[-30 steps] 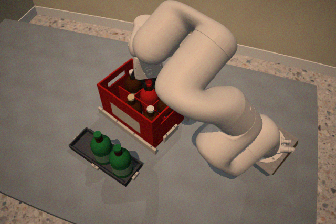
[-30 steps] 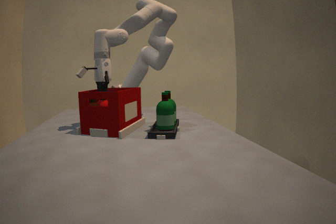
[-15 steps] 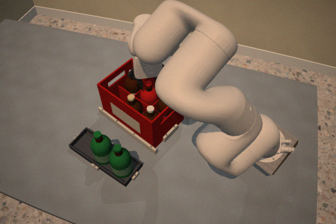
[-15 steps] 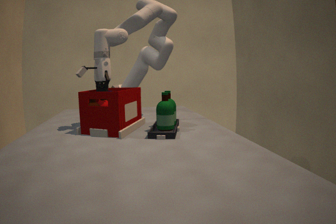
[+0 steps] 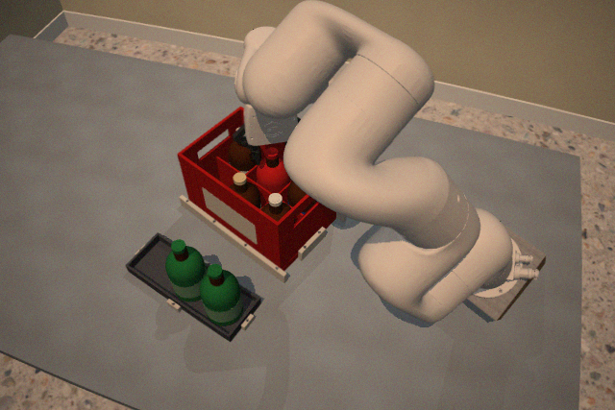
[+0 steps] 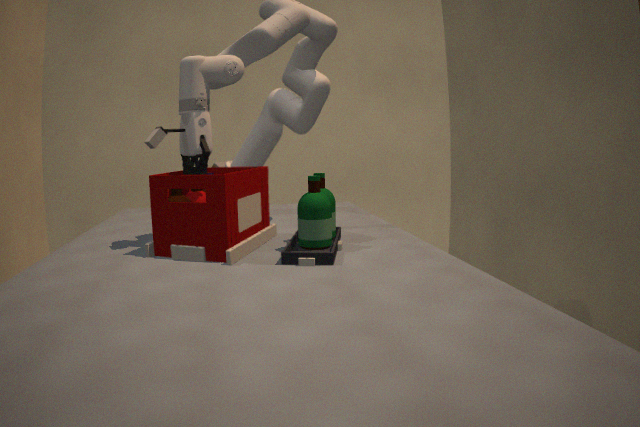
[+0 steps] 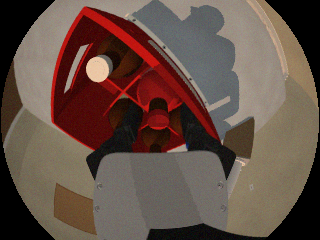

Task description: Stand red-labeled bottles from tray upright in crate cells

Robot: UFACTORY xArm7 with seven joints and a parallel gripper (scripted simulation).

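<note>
Lower left of the top view, a dark tray [image 5: 149, 274] on the grey counter [image 5: 89, 147] holds two green bottles [image 5: 184, 269], rightly left behind. At centre, the red-labeled bottle [image 5: 271, 170] stands upright in a cell of the red crate [image 5: 233, 227]. Above it the gripper [image 7: 159, 126] has its jaws parted, gripping nothing, the cap between them.
</note>
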